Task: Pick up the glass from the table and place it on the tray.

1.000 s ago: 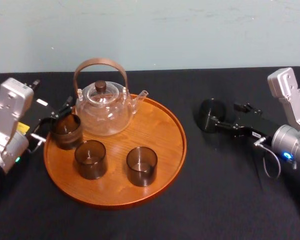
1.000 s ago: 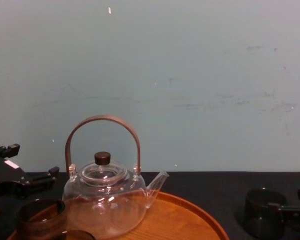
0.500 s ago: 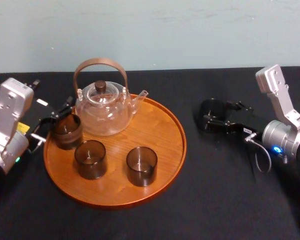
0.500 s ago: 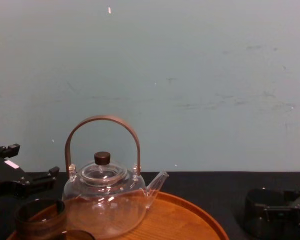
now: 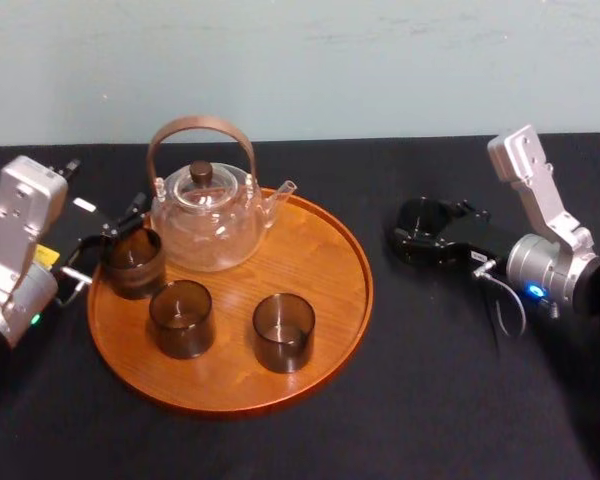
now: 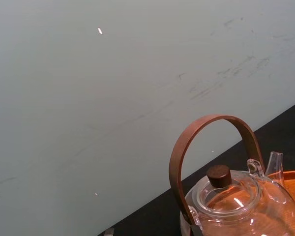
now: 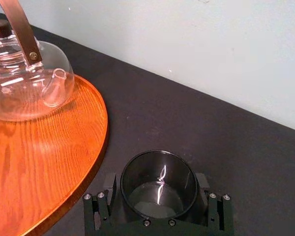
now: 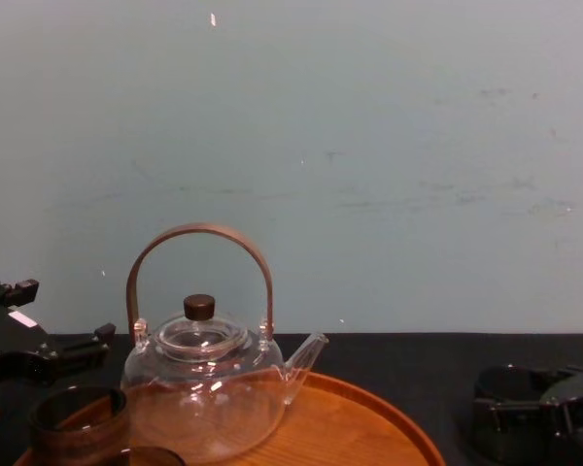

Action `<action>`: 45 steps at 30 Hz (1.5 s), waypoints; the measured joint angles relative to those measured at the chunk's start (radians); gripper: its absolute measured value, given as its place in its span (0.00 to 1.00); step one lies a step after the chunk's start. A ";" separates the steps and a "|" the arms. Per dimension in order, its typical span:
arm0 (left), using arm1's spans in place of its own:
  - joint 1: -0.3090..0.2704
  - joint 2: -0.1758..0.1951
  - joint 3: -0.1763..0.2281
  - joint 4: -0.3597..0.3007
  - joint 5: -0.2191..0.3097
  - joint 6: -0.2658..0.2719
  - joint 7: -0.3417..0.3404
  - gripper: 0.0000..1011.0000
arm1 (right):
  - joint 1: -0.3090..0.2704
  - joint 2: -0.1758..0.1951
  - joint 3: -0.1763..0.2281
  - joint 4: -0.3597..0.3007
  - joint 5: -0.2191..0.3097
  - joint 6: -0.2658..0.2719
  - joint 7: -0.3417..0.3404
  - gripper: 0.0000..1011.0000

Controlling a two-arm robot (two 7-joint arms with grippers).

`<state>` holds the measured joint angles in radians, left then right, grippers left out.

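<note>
Robot laboratory bench: a table (image 5: 430, 400) draped in plain black cloth stands against a flat pale blue-green wall (image 5: 380, 60), with a metal left arm (image 5: 18, 240) and right arm (image 5: 540, 215) reaching in from either side and a glass teapot (image 5: 205, 225) set out on a round wooden tray (image 5: 325, 300).

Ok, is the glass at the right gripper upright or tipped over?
Upright: the glass stands on the table, open mouth up, at the right gripper.
</note>
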<state>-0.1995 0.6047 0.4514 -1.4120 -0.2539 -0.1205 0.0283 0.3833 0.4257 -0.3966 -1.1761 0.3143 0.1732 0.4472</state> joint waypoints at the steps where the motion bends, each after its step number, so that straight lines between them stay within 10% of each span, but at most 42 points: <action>1: 0.000 0.000 0.000 0.000 0.000 0.000 0.000 0.99 | 0.001 -0.001 -0.001 0.001 -0.001 0.000 -0.001 0.99; 33: 0.000 0.000 0.000 0.000 0.000 0.000 0.000 0.99 | -0.009 0.006 0.006 -0.011 0.009 -0.003 0.005 0.89; 37: 0.000 0.000 0.000 0.000 0.000 0.000 0.000 0.99 | -0.033 0.069 0.012 -0.093 0.049 -0.050 0.120 0.89; 45: 0.000 0.000 0.000 0.000 0.000 0.000 0.000 0.99 | 0.039 0.065 -0.046 -0.083 0.054 -0.115 0.227 0.89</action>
<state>-0.1995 0.6047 0.4514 -1.4119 -0.2539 -0.1205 0.0283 0.4220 0.4903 -0.4422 -1.2593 0.3685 0.0581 0.6744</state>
